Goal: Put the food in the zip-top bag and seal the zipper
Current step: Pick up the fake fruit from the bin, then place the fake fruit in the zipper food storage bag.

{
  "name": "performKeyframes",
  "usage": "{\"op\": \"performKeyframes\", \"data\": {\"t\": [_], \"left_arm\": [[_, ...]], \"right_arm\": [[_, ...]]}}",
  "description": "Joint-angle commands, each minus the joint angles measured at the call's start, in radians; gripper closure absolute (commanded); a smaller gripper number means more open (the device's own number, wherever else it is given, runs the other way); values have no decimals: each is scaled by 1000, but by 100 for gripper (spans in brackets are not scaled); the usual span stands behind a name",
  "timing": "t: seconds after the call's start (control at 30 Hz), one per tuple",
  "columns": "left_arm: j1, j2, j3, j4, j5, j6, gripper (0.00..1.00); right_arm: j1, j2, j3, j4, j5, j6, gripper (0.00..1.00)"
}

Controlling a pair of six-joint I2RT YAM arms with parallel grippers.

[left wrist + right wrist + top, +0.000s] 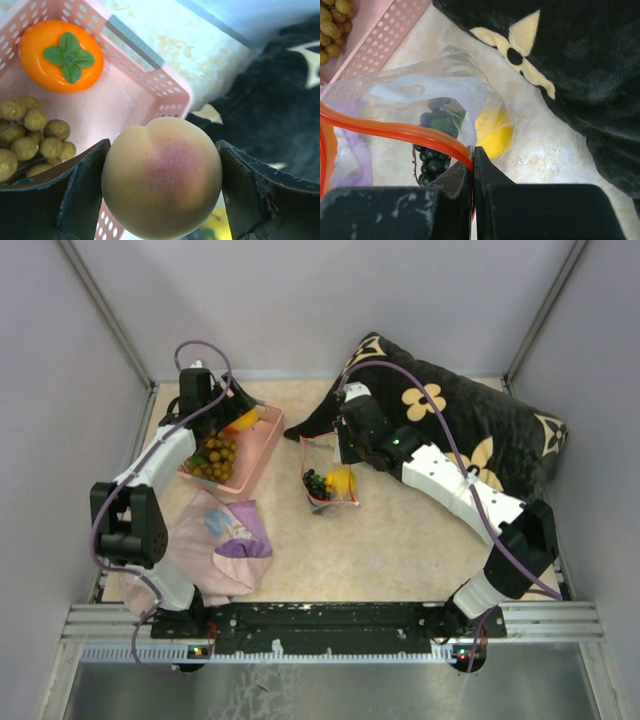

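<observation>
My left gripper (236, 412) is shut on a yellow-orange round fruit with a red blush (160, 165) and holds it over the far corner of the pink basket (165, 90). The orange persimmon (61, 55) and the olive-brown grape bunch (217, 457) lie in the basket. My right gripper (473, 150) is shut on the orange-red zipper strip (395, 132) of the clear zip-top bag (330, 485) and holds its mouth up and open. Dark purple grapes (432, 155) and a yellow fruit (495, 135) lie inside the bag. The white slider is not visible.
A black pillow with cream flowers (470, 430) lies at the back right, close behind the bag. A pink-purple folded cloth (225, 540) lies at the front left, near the left arm's base. Grey walls close in the table on three sides.
</observation>
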Motion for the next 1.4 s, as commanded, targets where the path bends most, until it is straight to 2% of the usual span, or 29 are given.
{"op": "performKeyframes", "data": {"t": [0.0, 0.23, 0.37, 0.63, 0.93, 1.17, 1.37], "left_arm": [[-26, -152, -77, -23, 47, 68, 36], [-71, -439, -193, -72, 94, 165, 35], [-148, -557, -225, -127, 93, 192, 35], [-302, -740, -297, -114, 107, 154, 34], [-449, -771, -324, -15, 127, 133, 34], [-598, -705, -321, 19, 19, 177, 33], [-650, -641, -314, 22, -67, 229, 31]], "right_arm": [[-8, -51, 25, 7, -12, 12, 100], [-7, -64, 15, 7, -36, 38, 100], [-6, -65, 10, 7, -49, 50, 100], [-7, -50, 16, 25, -88, 74, 100], [-1, -41, 24, 42, -132, 97, 100], [1, -50, 38, 32, -136, 101, 100], [1, -58, 42, 15, -144, 102, 100]]}}
